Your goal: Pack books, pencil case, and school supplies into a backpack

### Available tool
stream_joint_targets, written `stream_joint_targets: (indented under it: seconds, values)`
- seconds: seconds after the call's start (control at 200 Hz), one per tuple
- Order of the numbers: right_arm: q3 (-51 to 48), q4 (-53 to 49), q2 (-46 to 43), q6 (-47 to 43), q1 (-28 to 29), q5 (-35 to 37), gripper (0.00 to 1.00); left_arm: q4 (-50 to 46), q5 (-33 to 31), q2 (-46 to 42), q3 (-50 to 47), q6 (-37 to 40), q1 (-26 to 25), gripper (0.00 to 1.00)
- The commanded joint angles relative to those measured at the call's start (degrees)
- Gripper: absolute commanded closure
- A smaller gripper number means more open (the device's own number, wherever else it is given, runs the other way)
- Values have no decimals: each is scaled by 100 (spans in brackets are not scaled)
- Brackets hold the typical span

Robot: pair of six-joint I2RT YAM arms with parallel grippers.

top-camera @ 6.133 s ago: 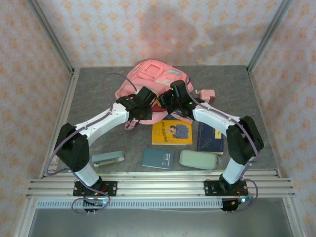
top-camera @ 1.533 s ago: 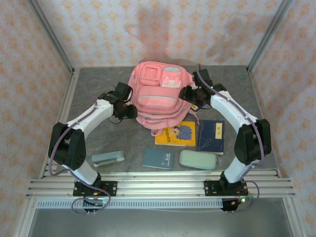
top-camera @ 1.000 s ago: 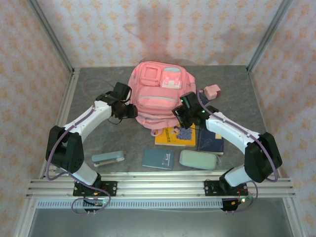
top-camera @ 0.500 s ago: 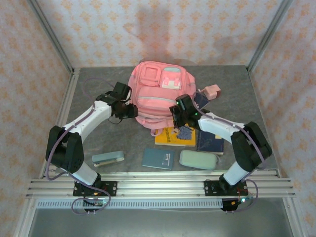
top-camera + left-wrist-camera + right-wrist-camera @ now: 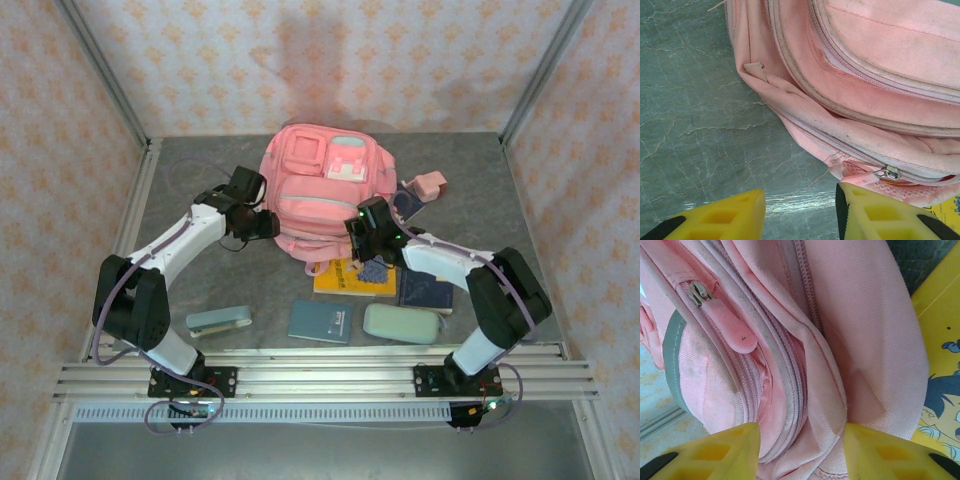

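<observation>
Between the left fingers (image 5: 720, 217): bare counter (image 5: 700, 125), nothing else. They are set partly apart and hold nothing. Just ahead of the finger on the right of the wrist view: metal zip slider (image 5: 887, 173), on the lowest seam of the backpack (image 5: 880, 75). Its zip line runs up and away to the left.

Between the right fingers (image 5: 715, 452): a fold of the backpack's pink fabric, filling the gap. They are partly apart; whether they pinch the fold or merely straddle it cannot be told. Ahead and left: pink pull tab (image 5: 732, 330) on a curved zip. Right: yellow book (image 5: 940, 340), just beside the bag.

Backpack: mid-counter, pockets up, long axis running from the arms toward the far wall. Left arm at its left flank, right arm at its near right corner.

Unpacked, nearer the arm bases: navy book (image 5: 427, 290), teal notebook (image 5: 320, 321), pencil case (image 5: 401, 323), stapler (image 5: 220, 320). Beside the bag's right side: pink sharpener (image 5: 430, 184).

Judgement: opening comes first; the left fingers lie nearer a slider, a short reach forward and bagward.
</observation>
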Motion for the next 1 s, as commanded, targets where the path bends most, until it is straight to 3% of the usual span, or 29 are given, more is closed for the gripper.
stream_joint_targets:
  seconds: [0.0, 0.22, 0.545, 0.681, 0.831, 0.996]
  values:
    - [-123, -12, -248, 51, 76, 88, 53, 10, -50, -99, -58, -15, 22, 58]
    - [-149, -37, -331, 62, 166, 157, 53, 30, -35, -80, -60, -22, 22, 58]
    - [89, 520, 373, 158, 170, 15, 55, 8, -65, -44, -68, -20, 22, 58]
    - [302, 699, 538, -176, 107, 172, 69, 40, -35, -12, -78, -33, 22, 58]
    - [682, 408, 532, -845, -62, 407, 100, 62, 40, 13, -80, -20, 24, 58]
    - [1150, 280, 361, -1618, -287, 60, 100, 128, 232, -8, -63, 96, -66, 57]
